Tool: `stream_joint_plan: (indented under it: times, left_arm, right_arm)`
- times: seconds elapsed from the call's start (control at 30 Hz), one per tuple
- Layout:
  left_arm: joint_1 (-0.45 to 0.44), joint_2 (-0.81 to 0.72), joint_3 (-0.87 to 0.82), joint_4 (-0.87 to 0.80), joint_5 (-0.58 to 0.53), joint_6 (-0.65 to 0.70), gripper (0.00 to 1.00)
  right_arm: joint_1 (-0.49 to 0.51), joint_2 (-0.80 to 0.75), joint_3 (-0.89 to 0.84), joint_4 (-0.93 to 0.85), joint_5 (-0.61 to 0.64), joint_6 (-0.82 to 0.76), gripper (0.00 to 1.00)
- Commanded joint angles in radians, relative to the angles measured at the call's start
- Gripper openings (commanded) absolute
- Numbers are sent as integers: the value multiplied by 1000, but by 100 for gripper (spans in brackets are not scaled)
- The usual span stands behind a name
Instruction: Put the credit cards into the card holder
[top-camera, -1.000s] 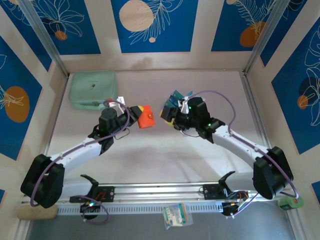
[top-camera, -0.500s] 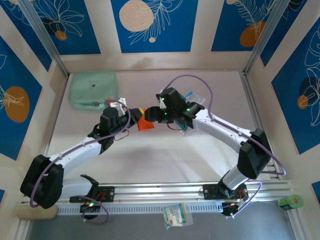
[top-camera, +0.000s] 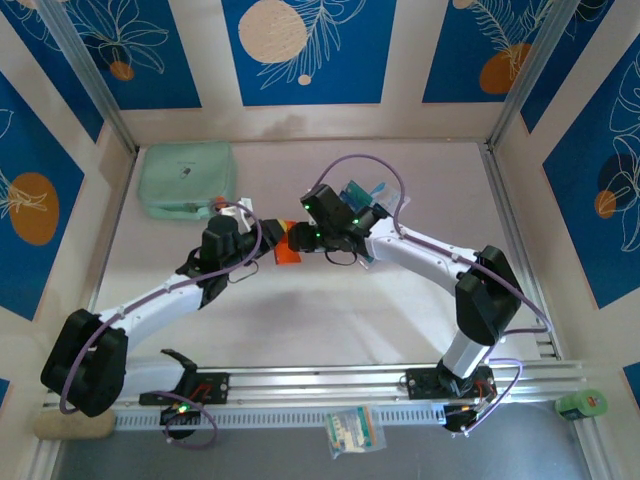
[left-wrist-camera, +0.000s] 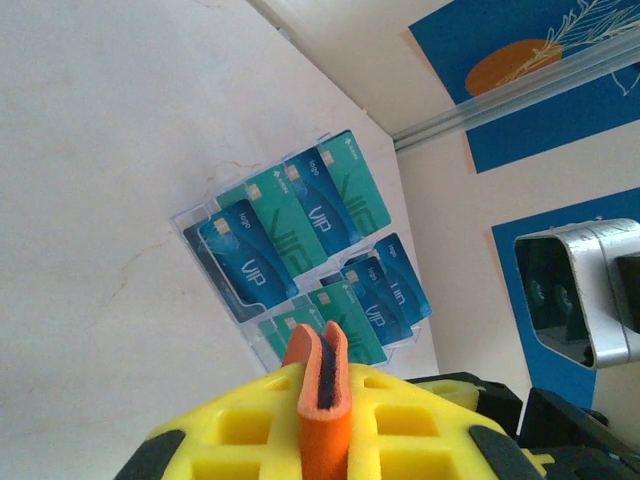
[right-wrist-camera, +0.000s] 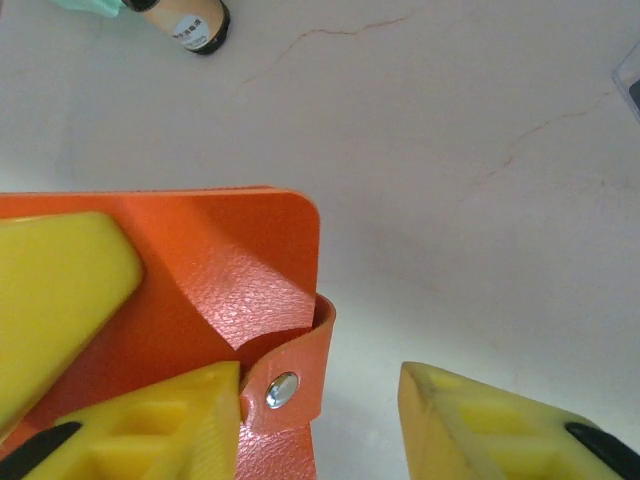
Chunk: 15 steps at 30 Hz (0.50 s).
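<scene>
Three walls (top-camera: 205, 60) with blue panels, white leaf drawings and orange discs enclose a pale tabletop (top-camera: 330, 310) marked by hairline cracks. A mint-green pouch (top-camera: 186, 180) lies well beyond the left fingers (left-wrist-camera: 250, 425), toward the far corner. A small dark-capped bottle (right-wrist-camera: 195, 25) lies beyond the right fingers (right-wrist-camera: 480, 420).

The card holder (right-wrist-camera: 230, 270) is a square orange wallet with a grained, leather-like face, a rounded corner and a snap tab (right-wrist-camera: 290, 380) bearing a metal stud. The left fingers are clenched on its folded edge, which stands upright between them. The right fingers are released. They straddle the snap tab, one just beside it and the other apart from it.

The credit cards (left-wrist-camera: 300, 215), teal and blue with pale "VIP" lettering, lie overlapped in two rows in a clear tray (left-wrist-camera: 195, 215) on the tabletop, ahead of the left fingers.
</scene>
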<state>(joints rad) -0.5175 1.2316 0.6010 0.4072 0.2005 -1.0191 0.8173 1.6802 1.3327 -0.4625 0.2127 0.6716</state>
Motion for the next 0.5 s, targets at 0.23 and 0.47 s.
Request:
stream_joint_plan:
  times: [0.23,0.47]
  left_arm:
    - [-21,-31,23,85,22,-27,0]
    - [-24,-42,18,99,25,-53,0]
  right_arm:
    - [-4,67,3,-83,142,18,21]
    - [-22,76,-86,-54,148,62,0]
